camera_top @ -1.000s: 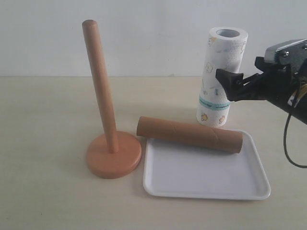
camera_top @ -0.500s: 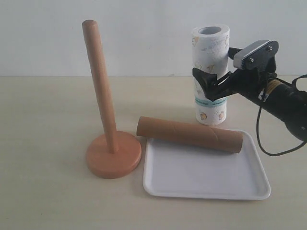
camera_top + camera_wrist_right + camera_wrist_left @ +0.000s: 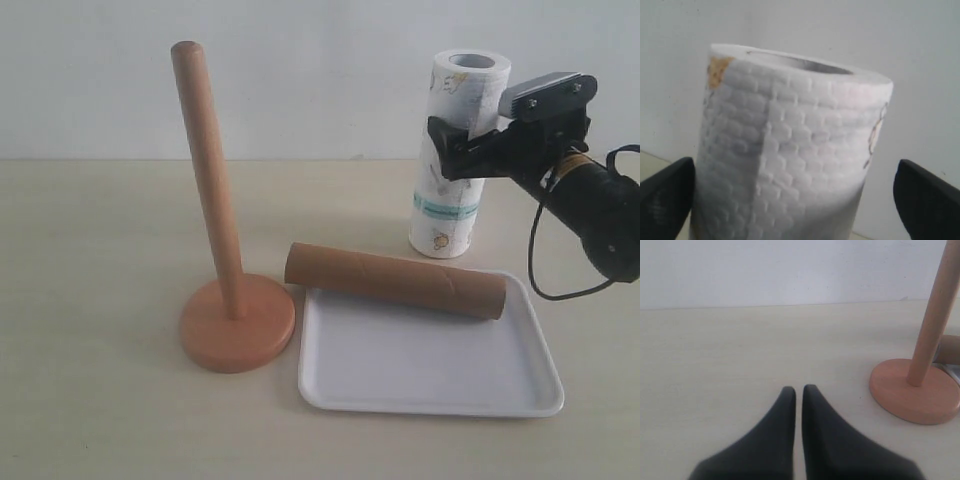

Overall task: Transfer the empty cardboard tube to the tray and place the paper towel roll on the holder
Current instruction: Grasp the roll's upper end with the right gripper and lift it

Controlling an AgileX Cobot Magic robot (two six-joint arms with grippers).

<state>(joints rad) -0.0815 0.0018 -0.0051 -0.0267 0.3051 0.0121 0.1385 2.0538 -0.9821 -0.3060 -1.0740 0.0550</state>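
Note:
The paper towel roll point(image 3: 455, 190) stands behind the tray's far right corner, leaning a little. My right gripper point(image 3: 457, 150) is open around its upper part. In the right wrist view the roll point(image 3: 790, 150) fills the space between the two fingers of that gripper point(image 3: 795, 202), with a gap showing on one side. The empty cardboard tube point(image 3: 395, 281) lies across the back rim of the tray point(image 3: 430, 370), its left end sticking out toward the holder point(image 3: 210, 190). My left gripper point(image 3: 799, 390) is shut and empty above bare table, beside the holder point(image 3: 932, 325).
The holder's round disc base point(image 3: 237, 330) nearly touches the tray's left rim. A black cable point(image 3: 545, 270) hangs from the right arm above the tray's right corner. A white wall runs behind the table.
The right arm came in from the right, its gripper open around the roll. The roll shifted left half a second ago and is now back to the right, with the gripper higher on it.

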